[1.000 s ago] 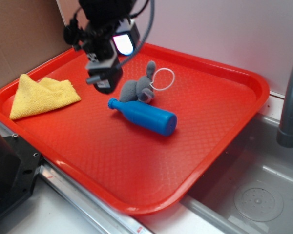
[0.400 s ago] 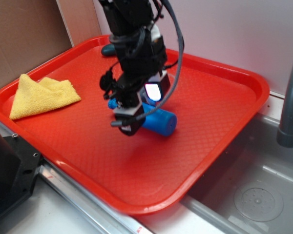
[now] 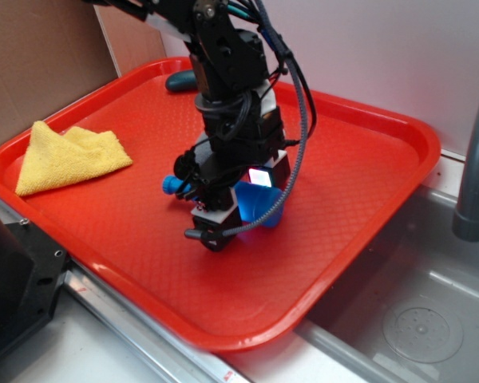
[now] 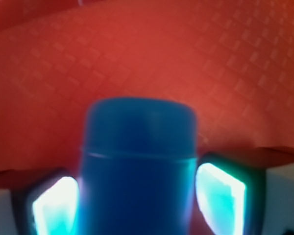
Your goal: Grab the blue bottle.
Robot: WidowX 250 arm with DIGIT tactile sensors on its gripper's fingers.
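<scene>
The blue bottle (image 3: pixel 256 206) lies on its side on the red tray (image 3: pixel 367 159), its neck pointing left and its body mostly hidden by the arm. My gripper (image 3: pixel 238 206) is down over the bottle's body, one finger on each side. In the wrist view the bottle (image 4: pixel 137 161) fills the gap between the two lit pads (image 4: pixel 220 196), which press against its sides. My gripper (image 4: pixel 137 205) is shut on the bottle.
A folded yellow cloth (image 3: pixel 68 155) lies at the tray's left end. A dark teal oval object (image 3: pixel 180 80) sits at the tray's far edge behind the arm. A sink basin (image 3: pixel 423 319) and a grey faucet (image 3: pixel 475 159) are to the right.
My gripper came down around the bottle. The bottle's neck has shifted a little left and toward the front.
</scene>
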